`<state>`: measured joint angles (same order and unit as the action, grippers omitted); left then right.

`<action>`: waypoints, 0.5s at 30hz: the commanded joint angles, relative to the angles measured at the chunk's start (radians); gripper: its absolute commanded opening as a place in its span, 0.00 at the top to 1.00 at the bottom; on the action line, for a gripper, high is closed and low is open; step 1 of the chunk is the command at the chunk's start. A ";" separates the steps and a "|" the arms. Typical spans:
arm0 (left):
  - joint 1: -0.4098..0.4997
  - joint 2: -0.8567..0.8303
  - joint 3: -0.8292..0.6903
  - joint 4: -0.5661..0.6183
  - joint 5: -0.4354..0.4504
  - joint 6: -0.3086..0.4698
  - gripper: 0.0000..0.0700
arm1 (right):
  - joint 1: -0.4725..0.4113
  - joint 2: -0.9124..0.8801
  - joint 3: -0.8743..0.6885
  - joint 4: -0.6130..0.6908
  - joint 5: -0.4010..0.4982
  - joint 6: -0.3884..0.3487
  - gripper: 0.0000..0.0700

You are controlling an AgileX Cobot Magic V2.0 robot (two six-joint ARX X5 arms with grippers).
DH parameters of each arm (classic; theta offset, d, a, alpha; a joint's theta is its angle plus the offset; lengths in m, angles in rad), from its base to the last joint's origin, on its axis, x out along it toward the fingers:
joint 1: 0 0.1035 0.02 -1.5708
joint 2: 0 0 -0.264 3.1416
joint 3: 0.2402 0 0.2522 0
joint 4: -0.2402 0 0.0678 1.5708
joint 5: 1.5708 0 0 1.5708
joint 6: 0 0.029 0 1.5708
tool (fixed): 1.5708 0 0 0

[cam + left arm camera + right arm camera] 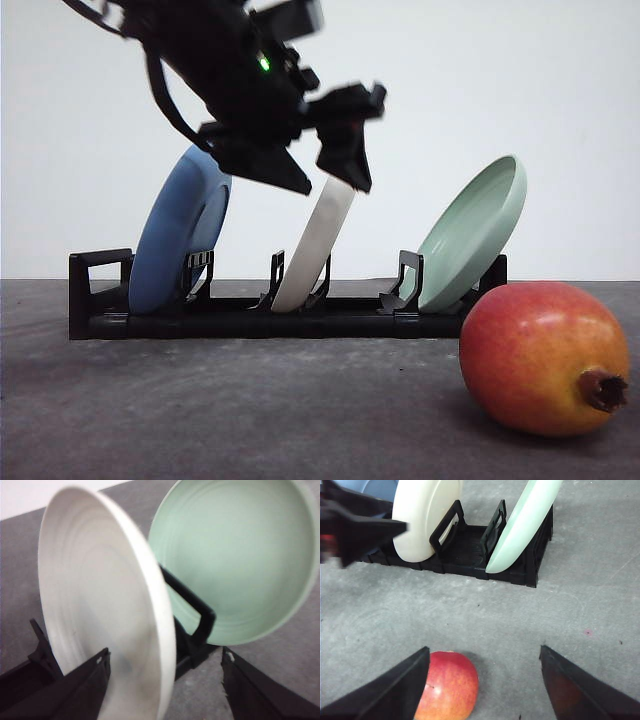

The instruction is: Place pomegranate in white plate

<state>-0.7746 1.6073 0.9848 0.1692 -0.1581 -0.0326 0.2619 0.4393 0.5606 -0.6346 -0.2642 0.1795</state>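
Nowhere any readable brand, label or writing; just a small green LED [265, 64] lit on the left arm.

Pomegranate [545, 358] lying on its side on grey table [250, 410], near right, in front of & just beside the right end of black dish rack [250, 318]. Roughly round, long axis about level, left-right; dried brown crown stub [603, 389] pointing right and slightly down. Red-orange skin w/ yellowish patch on lower part. Seen also in right wrist cam, beside one finger.

White plate [315, 250] standing on edge in rack's middle slot, leaning right at top, nearly edge-on to front cam. Blue plate [180, 240] in left slot, pale green plate [475, 235] in right slot, both leaning same way.

Left gripper [330, 175] up at white plate's top rim, jaws apart, straddling the rim w/ one finger either side; contact w/ rim can't be told. Holding nothing firmly visible.

Right gripper [482, 680] spread wide above table, nearer than the rack, pomegranate at its finger [390, 690], not clasped.
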 commanded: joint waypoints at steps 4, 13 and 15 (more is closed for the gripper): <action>-0.011 0.081 0.059 0.036 -0.006 0.014 0.40 | 0.004 0.003 0.018 0.013 0.002 -0.003 0.37; -0.013 0.109 0.060 0.064 -0.006 -0.007 0.70 | 0.004 0.003 0.018 0.013 0.002 -0.004 0.36; -0.013 0.108 0.060 0.064 -0.006 -0.015 0.88 | 0.004 0.003 0.018 0.013 0.002 -0.004 0.37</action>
<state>-0.7753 1.6962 1.0229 0.2211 -0.1604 -0.0391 0.2619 0.4393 0.5606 -0.6346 -0.2642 0.1795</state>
